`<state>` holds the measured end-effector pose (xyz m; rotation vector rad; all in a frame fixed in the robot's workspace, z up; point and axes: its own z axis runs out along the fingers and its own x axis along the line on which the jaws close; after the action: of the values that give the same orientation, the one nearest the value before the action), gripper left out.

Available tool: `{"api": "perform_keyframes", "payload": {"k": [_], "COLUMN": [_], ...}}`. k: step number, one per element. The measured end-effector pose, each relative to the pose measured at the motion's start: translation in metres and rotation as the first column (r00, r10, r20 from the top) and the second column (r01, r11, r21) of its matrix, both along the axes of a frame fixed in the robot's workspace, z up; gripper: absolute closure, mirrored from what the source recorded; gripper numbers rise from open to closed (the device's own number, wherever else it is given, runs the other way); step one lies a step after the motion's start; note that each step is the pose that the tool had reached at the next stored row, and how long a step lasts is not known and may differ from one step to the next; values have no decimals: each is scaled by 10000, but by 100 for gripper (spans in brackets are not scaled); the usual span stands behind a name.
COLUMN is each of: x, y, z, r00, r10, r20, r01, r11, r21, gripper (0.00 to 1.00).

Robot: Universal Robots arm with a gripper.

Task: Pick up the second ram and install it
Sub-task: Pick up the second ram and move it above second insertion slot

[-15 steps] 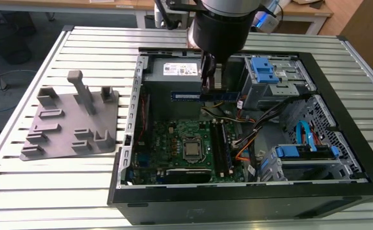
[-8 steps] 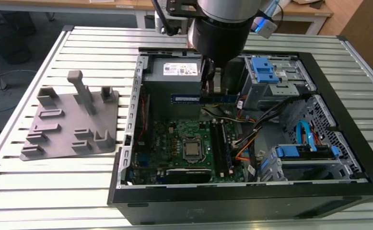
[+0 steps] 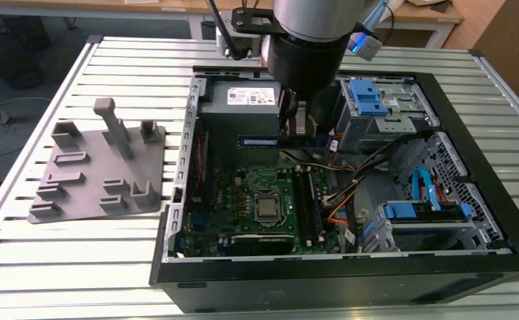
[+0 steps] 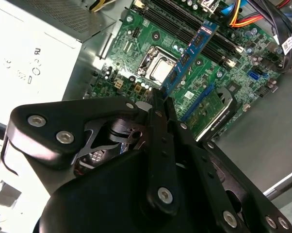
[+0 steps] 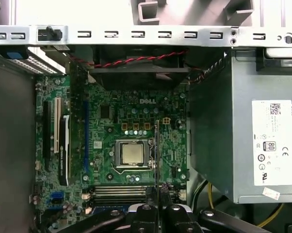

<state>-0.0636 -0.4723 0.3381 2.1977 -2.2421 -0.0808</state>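
The second ram (image 3: 259, 141) is a thin dark-blue strip with black chips, held level above the open computer case in front of the power supply. My gripper (image 3: 297, 133) is shut on it near its middle. In the second wrist view the ram (image 4: 194, 48) sticks out from the shut gripper (image 4: 161, 99) over the green motherboard (image 4: 136, 39). Seen edge-on in the first wrist view, the ram (image 5: 157, 145) is a thin dark line beside the processor, rising from the gripper (image 5: 158, 191). The long black slots (image 5: 121, 191) lie below on the motherboard (image 5: 112, 116).
The grey power supply (image 3: 241, 113) sits at the case's far side. Blue drive cages (image 3: 375, 100) and loose cables (image 3: 349, 180) fill the exterior view's right half. A grey fixture plate (image 3: 99, 167) with upright pegs lies on the slatted table (image 3: 64, 267) to the case's left.
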Motion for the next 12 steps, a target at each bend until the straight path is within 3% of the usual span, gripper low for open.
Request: {"api": "perform_keyframes", "payload": {"k": [12], "x": [0], "y": [-3], "z": [-137], "r00": [10000], "r10": [0], "r20": [0], "r01": [0], "r11": [10000], "r21": [0], "gripper": [86]}}
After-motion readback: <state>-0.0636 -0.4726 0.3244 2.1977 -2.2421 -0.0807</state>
